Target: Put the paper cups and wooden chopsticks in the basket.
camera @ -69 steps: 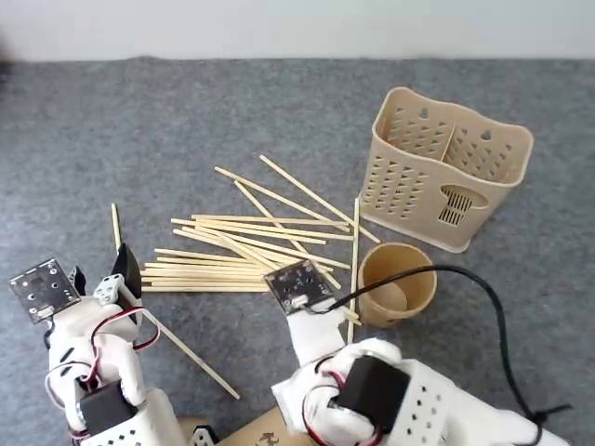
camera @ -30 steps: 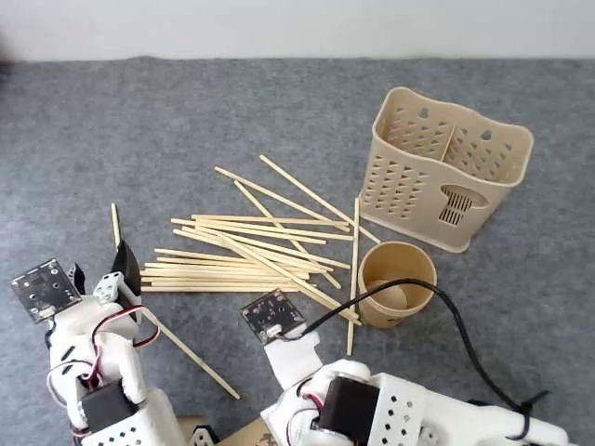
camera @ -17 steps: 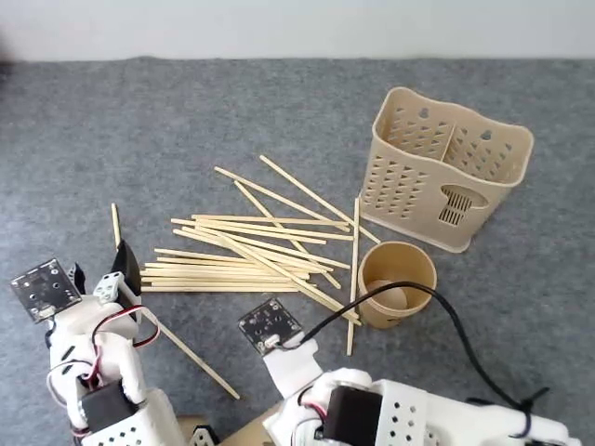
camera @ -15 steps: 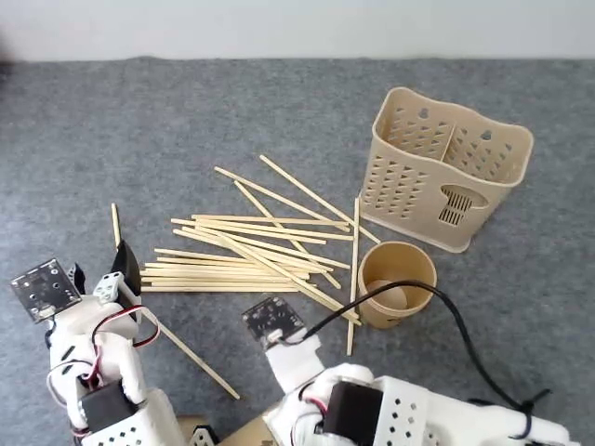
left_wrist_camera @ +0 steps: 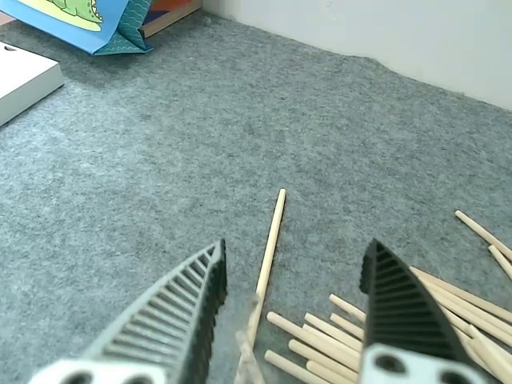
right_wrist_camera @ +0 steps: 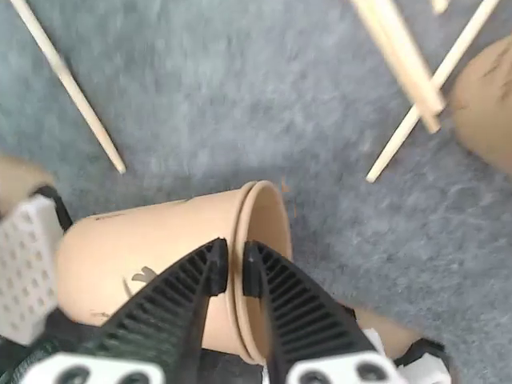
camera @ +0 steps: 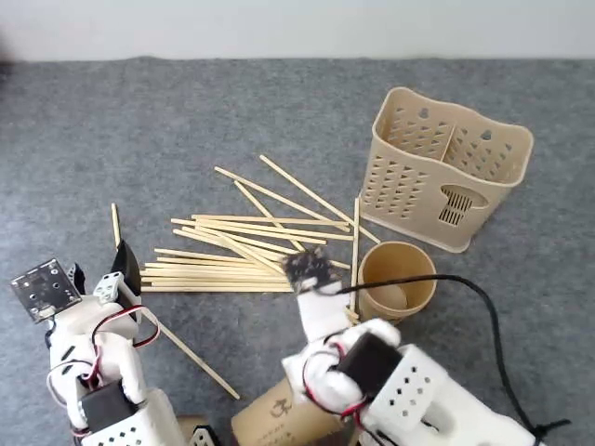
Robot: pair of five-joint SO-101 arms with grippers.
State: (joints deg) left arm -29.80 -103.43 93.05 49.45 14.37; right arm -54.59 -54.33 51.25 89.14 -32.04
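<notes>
The right gripper has its jaws almost together, pinching the rim of the lying cup. One jaw is outside the wall and the other just inside the mouth. That cup lies on its side at the near edge of the worktop, under the right arm, and its rim shows a double line. Whether it rests on the grey surface or is raised off it I cannot tell.

Just beyond the right arm stands the upright cup, mouth up, with a black cable passing over its rim. It is just in front of the basket, which stands upright toward the far right of the worktop and has two compartments.

The left gripper has its jaws spread wide and holds nothing. It sits near the near left corner. In its wrist view a single chopstick lies flat on the worktop in line with the gap between the jaws, apart from both.

The chopsticks lie scattered and crossing in the middle of the worktop, between the left arm and the upright cup. One of them touches the side of that cup. A long chopstick lies slantwise near the near edge, between the two arms.

A blue box and a white box sit beyond the far left of the worktop.
</notes>
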